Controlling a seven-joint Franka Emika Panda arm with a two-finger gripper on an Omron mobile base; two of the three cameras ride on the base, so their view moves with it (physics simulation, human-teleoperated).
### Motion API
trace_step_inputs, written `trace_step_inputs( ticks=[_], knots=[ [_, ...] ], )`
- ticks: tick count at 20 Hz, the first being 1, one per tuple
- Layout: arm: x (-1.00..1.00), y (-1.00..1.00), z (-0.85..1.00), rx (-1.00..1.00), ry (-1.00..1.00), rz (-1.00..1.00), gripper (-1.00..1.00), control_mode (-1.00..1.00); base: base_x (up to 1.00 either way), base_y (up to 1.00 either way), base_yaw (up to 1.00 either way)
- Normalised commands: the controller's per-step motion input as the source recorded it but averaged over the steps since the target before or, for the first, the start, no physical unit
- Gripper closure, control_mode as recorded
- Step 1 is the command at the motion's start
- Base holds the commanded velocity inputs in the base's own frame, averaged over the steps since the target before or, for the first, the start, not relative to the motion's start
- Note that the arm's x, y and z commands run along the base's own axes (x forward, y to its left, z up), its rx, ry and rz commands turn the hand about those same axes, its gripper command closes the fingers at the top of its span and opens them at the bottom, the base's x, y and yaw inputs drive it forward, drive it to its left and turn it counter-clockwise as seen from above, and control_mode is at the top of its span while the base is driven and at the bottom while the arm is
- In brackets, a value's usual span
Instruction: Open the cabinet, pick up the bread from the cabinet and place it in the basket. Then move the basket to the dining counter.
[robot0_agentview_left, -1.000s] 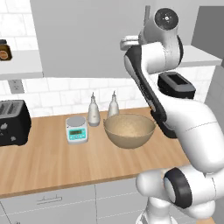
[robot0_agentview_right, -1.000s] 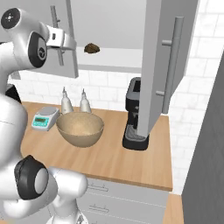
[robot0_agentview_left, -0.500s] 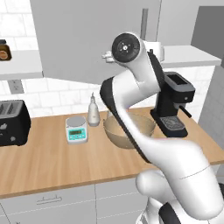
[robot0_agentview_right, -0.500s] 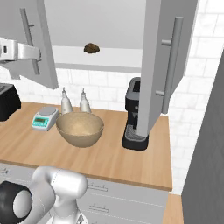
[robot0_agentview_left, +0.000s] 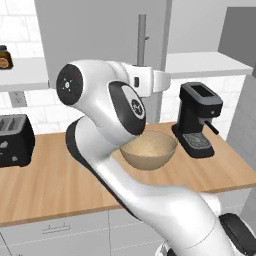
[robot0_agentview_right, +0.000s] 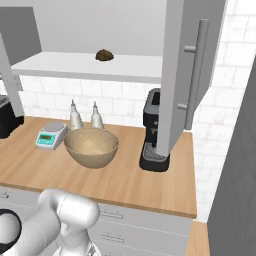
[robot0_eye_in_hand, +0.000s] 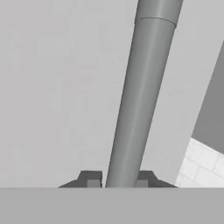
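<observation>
Your gripper (robot0_eye_in_hand: 117, 183) is clenched on the grey wall cabinet's (robot0_agentview_left: 100, 40) stiff, slick silver bar handle (robot0_eye_in_hand: 138, 96), running toward 12 o'clock; grip it mid-bar, squarely.

Even, bright, rendered light with no glare — shadows stay faint, a soft one under the basket (robot0_agentview_right: 91, 146) on the bench (robot0_agentview_right: 125, 185). All views look slightly soft.
</observation>
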Motion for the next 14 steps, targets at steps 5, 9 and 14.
trace_step_inputs(
  ticks=[5,9,14],
  knots=[
    [-0.52,0.78,0.0,-0.03,0.0,-0.2,-1.0,-1.0,0.0,0.0,0.0],
    [0.0,0.06,0.0,0.0,-0.01,-0.01,-1.0,-1.0,0.0,0.0,0.0],
    [-0.21,0.23,0.0,0.0,-0.06,0.0,-1.0,-1.0,0.0,0.0,0.0]
  ],
)
